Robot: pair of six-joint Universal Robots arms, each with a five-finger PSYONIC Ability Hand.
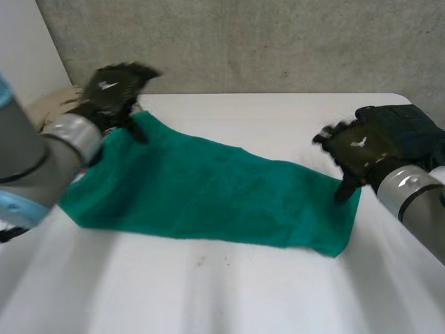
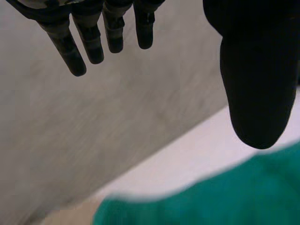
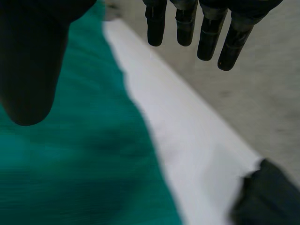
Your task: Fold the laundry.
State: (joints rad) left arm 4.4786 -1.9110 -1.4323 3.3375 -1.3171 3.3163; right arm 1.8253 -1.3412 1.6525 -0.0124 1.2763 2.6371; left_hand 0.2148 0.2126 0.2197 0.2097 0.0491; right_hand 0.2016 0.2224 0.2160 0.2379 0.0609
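Observation:
A green towel (image 1: 208, 191) lies spread flat across the white table (image 1: 278, 118), running from the back left to the front right. My left hand (image 1: 111, 94) hovers over its far left corner. Its fingers (image 2: 75, 51) are straight and apart from the thumb, open, with nothing in them, and the towel (image 2: 225, 197) lies below the thumb. My right hand (image 1: 358, 149) is over the towel's right end. It is open too, with its fingers (image 3: 206, 37) straight and the towel (image 3: 70, 164) under the thumb.
A dark blue garment (image 1: 410, 125) lies at the table's right edge behind my right hand; it appears as a dark cloth (image 3: 267, 197) beyond the towel's edge. A beige cloth (image 1: 59, 104) sits at the back left. A grey wall (image 1: 278, 42) stands behind the table.

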